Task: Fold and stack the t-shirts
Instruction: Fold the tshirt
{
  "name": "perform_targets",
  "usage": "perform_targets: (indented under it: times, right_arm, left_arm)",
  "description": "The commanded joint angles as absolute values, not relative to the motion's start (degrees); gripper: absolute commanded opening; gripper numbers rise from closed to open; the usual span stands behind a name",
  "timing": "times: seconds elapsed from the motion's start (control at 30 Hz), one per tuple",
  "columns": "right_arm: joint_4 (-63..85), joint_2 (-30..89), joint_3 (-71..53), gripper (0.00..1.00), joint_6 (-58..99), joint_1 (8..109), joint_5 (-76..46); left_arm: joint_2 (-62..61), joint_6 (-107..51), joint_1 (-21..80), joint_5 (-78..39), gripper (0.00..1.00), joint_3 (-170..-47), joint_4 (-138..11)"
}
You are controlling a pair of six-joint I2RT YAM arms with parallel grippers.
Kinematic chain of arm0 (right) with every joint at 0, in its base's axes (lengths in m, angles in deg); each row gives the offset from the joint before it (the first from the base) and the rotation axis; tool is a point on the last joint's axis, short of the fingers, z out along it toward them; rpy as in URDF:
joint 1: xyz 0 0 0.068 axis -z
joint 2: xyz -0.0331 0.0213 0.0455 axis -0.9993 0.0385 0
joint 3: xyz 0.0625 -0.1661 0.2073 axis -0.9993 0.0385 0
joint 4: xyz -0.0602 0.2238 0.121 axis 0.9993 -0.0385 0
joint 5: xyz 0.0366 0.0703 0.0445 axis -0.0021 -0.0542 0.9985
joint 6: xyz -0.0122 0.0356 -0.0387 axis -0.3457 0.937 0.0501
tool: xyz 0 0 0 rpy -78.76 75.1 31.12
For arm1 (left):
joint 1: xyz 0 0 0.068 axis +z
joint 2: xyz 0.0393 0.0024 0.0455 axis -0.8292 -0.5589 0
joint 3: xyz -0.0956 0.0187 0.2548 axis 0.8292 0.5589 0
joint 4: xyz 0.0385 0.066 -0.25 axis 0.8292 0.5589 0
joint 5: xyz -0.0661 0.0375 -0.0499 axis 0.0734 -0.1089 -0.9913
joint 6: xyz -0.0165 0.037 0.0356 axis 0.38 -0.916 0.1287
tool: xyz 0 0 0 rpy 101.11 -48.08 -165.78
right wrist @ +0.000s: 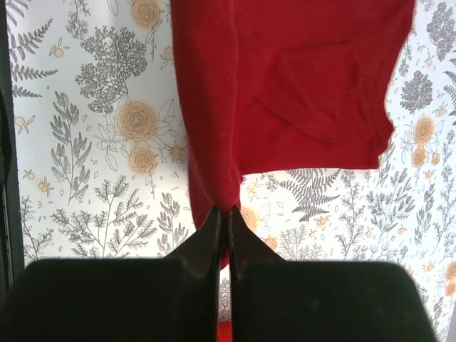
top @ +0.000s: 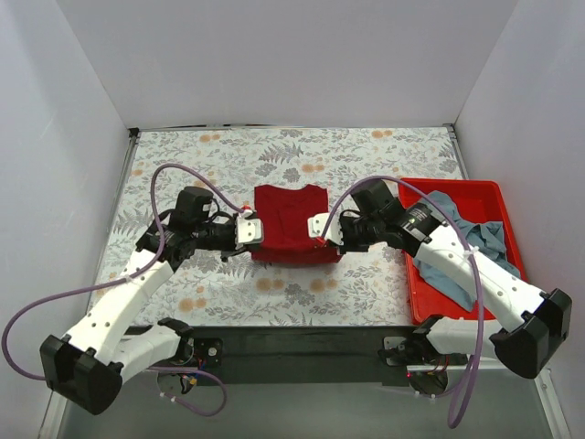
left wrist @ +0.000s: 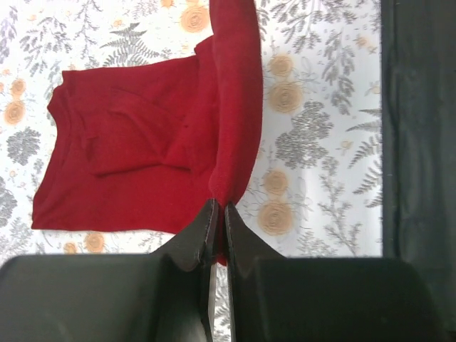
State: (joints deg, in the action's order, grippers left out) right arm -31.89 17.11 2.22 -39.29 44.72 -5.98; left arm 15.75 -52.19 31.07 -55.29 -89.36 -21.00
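Left gripper [top: 249, 231] and right gripper [top: 319, 228] each pinch a near corner of the dark red t-shirt [top: 291, 218]. Its hem runs left-right between them, the body lying beyond, mid-table. The grey-blue t-shirt [top: 489, 238] lies in the bin [top: 457, 185], right.

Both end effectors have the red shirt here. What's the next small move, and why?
Probably move the left end effector and right end effector forward together, laying the raised edge over the red shirt. Both are shut on its near edge, and the rest lies flat beyond.
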Motion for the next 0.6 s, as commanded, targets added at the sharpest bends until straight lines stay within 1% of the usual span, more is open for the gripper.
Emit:
perform_targets:
  times: [0.0,0.17,0.27,0.43,0.57]
  right_arm:
    - [-33.89,18.49,-1.99,0.01,-37.27,44.73,-4.59]
    - [-33.54,26.56,-4.81,0.01,-41.31,45.51,-5.91]
    - [-33.63,30.96,-8.4,0.01,-42.63,48.05,-3.72]
    - [-33.54,37.65,-14.03,0.01,-47.89,51.93,-2.04]
    - [-33.8,46.68,-22.01,0.01,-50.01,55.96,-0.2]
  left_arm:
    - [15.97,-49.56,31.85,-56.79,0.0,-90.26,-15.07]
    - [12.2,-45.87,33.34,-55.38,0.0,-91.23,-22.17]
    - [7.2,-46.13,36.68,-57.04,0.0,-94.13,-24.99]
    - [-4.41,-47.72,40.2,-58.9,0.0,-100.19,-26.92]
    - [-12.93,-47.45,41.25,-59.25,0.0,-105.8,-30.09]
